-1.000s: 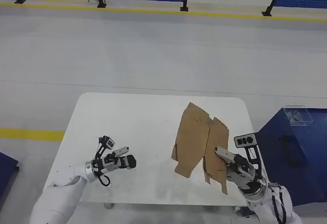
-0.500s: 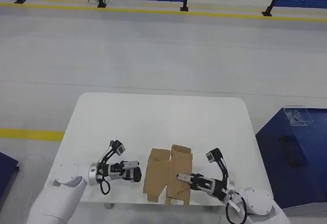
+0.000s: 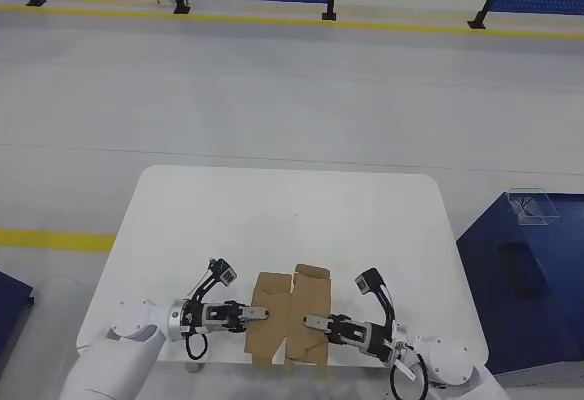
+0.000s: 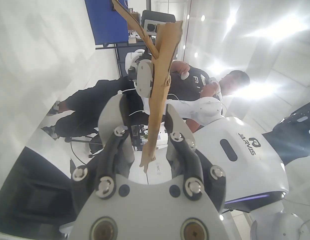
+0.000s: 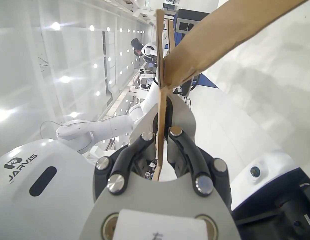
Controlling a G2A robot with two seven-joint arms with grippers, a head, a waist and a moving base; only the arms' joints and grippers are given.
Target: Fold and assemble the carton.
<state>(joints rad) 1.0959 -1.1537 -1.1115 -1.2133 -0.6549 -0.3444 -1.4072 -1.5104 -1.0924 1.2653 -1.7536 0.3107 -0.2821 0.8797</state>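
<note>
While the carton (image 3: pixel 290 322) lies flattened out over the robot-side edge of the table (image 3: pixel 272 220), we see it spanned between both arms. The right gripper (image 5: pixel 163 116) is clamped on one edge of the cardboard, the sheet pinched thin between its fingers (image 5: pixel 181 121). At the opposite edge, toward the table's left side, the left gripper (image 4: pixel 142 108) has its fingers (image 4: pixel 112 116) spread, and the cardboard edge stands in the gap unsqueezed. One flap bends away from the main panel. We cannot tell whether the carton touches the tabletop.
</note>
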